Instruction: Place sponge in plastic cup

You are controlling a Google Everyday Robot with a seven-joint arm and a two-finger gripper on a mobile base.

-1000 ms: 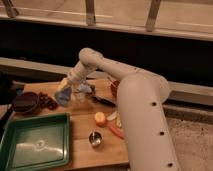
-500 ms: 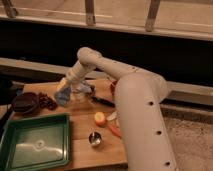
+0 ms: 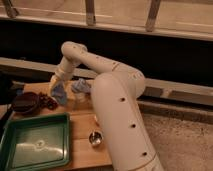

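Note:
My gripper (image 3: 57, 83) hangs from the white arm over the back left of the wooden table (image 3: 82, 127). It is shut on a blue sponge (image 3: 59, 93), which hangs just below the fingers, well above the table. A clear plastic cup (image 3: 80, 94) with something pale blue at its top stands just to the right of the sponge. The sponge is beside the cup, not over it.
A green tray (image 3: 35, 146) lies at the front left. A dark bowl (image 3: 25, 102) and reddish pieces (image 3: 48, 102) sit left of the gripper. A small metal cup (image 3: 95, 138) stands near the front. My arm's white body (image 3: 120, 115) covers the table's right side.
The gripper has moved a little to the left with the sponge. The arm's body now hides the orange thing that was seen near the table's middle.

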